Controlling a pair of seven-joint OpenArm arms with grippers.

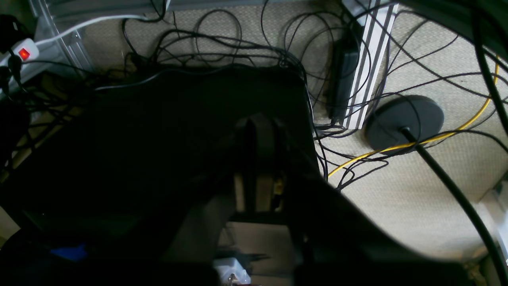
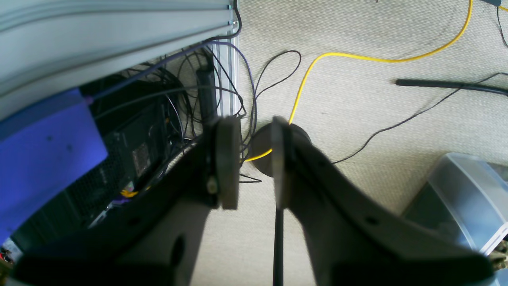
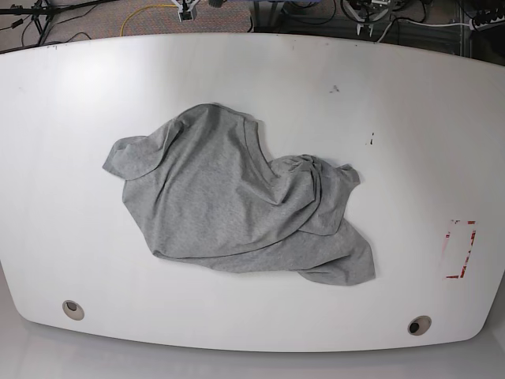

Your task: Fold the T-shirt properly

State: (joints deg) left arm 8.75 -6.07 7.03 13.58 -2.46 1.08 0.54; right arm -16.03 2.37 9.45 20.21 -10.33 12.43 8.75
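Crumpled heather-grey cotton T-shirt lies unfolded near the centre of the white desk, with no arm over it in the base view. Left hand is closed and empty above a cable-strewn floor. Right hand stands slightly parted, gripping nothing, above beige carpet crossed by a yellow cable.

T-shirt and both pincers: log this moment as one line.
crumpled heather-grey cotton T-shirt: unfolded on white table | left pincer: shut, empty, over floor | right pincer: open, empty, over floor
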